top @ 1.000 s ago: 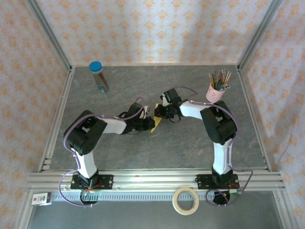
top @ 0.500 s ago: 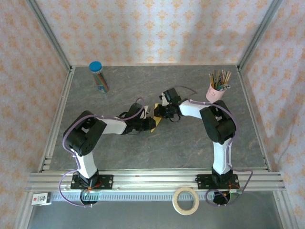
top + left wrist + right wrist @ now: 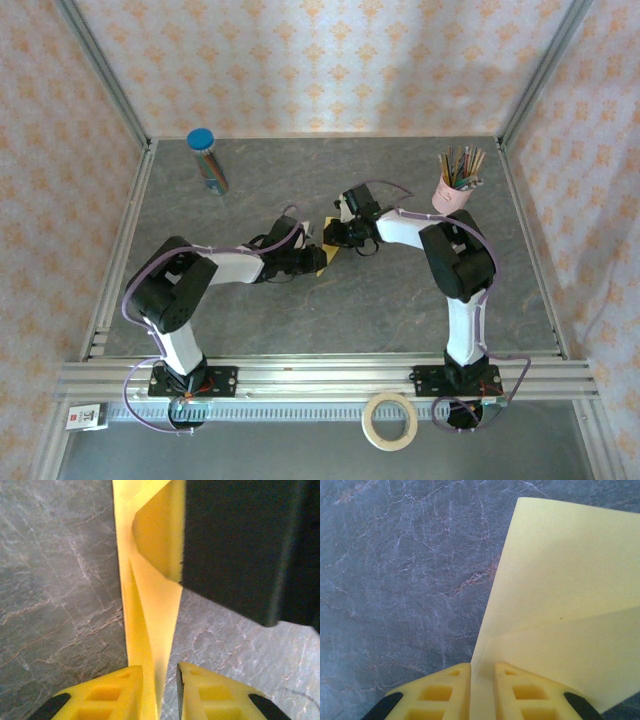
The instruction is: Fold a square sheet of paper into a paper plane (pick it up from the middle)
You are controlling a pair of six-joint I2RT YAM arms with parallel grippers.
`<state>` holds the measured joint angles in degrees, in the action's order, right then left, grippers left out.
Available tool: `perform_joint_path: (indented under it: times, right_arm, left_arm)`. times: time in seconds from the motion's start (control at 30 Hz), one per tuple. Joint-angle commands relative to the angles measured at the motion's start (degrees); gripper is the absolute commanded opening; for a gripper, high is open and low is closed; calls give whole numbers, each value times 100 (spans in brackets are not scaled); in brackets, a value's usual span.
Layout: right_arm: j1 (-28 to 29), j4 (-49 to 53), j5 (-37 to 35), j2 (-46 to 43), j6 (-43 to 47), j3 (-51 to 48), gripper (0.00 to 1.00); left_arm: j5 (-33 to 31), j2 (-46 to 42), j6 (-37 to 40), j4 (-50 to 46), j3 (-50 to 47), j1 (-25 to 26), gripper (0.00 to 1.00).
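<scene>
Though left pincer's grip is unclear, right pincer rests open on paper — grey table beneath.

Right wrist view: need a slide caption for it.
Right claw resting open on a folded yellow paper sheet over the grey marbled table.

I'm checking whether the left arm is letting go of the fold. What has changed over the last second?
The left arm's elbow swung back toward the near edge, and less yellow paper shows past the left fingers in the top view; whether they have let go is unclear. The right fingers stayed slightly open on the paper; tube, pencil cup and tape roll did not move.
</scene>
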<state>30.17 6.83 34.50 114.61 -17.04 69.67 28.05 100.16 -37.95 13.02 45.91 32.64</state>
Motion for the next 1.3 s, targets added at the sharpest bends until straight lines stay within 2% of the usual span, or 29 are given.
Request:
perform_joint_path:
  times: [0.0, 0.3, 0.73, 1.27]
  right_arm:
    - [-26, 143, 4, -15, 88, 143, 18]
    - [-22, 130, 13, -3, 80, 142, 18]
    - [-23, 115, 51, 12, 64, 162, 18]
    - [-38, -182, 329, -19, 30, 146, 18]
  left_arm:
    - [-46, -306, -150, 7, -3, 6, 25]
    - [55, -113, -290, 225, -87, -21, 24]
    - [148, 188, -388, 297, -195, -21, 11]
    - [211, 294, -510, 590, -467, -21, 7]
